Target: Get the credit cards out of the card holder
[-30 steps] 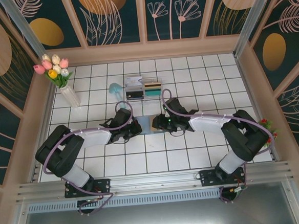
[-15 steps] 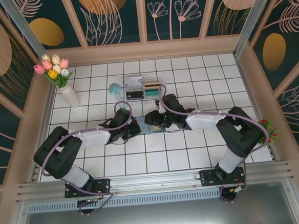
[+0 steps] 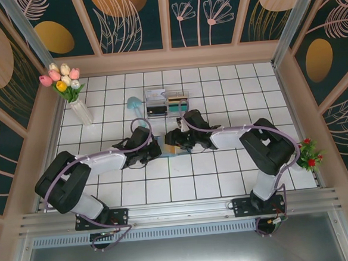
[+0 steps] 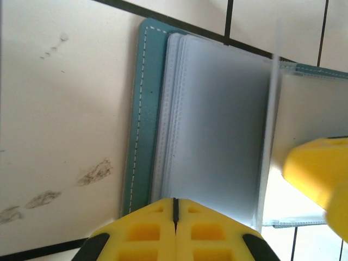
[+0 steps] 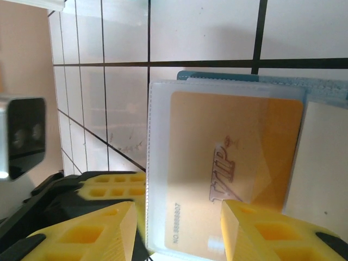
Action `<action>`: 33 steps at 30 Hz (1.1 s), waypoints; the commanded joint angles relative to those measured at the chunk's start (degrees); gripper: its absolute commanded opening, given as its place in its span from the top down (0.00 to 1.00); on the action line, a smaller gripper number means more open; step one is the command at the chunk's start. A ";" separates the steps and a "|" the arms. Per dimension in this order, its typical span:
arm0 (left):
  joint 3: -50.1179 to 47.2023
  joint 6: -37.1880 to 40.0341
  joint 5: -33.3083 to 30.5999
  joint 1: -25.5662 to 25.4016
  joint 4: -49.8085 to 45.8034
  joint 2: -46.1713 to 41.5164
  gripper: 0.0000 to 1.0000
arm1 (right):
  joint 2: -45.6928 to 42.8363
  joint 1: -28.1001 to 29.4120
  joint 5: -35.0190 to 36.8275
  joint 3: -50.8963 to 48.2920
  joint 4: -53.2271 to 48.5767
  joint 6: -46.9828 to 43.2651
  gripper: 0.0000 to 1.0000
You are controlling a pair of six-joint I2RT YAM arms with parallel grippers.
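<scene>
The left end effector, fully closed, rests on the stitched teal card holder, which lies open on the white tiled surface. The right end effector, half open, straddles a clear sleeve containing a glossy orange VIP credit card. This arm has shifted left in the last second.

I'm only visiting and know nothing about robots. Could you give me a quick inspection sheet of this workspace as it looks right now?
Surface: white tiled table, a few smudges.
Job's things: card holder lying open; yellow-orange card inside a clear sleeve.
Clutter: clear box, vase of tulips, small light-blue object, small plant.
Grippers: left gripper shut, tips at the holder's edge; right gripper open, over the sleeved card.
Cables: purple cables run along both arms; no snag seen.
Surroundings: floral wall panels on three sides.
</scene>
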 commanded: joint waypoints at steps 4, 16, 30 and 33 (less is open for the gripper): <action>-2.75 -2.15 -5.63 -0.19 -4.47 -6.26 1.00 | 2.59 -0.19 -1.27 1.72 2.08 1.84 0.54; -0.26 1.24 1.01 -0.24 4.66 -7.79 1.00 | -5.23 -3.59 2.23 -2.87 -0.58 1.40 0.57; 4.68 0.19 -3.15 -0.25 1.04 4.94 1.00 | 0.19 -3.62 2.73 -0.47 -6.24 -0.87 0.74; 4.34 0.20 -3.41 -0.22 0.52 5.51 1.00 | 1.50 -3.62 2.10 -0.21 -6.21 -1.01 0.74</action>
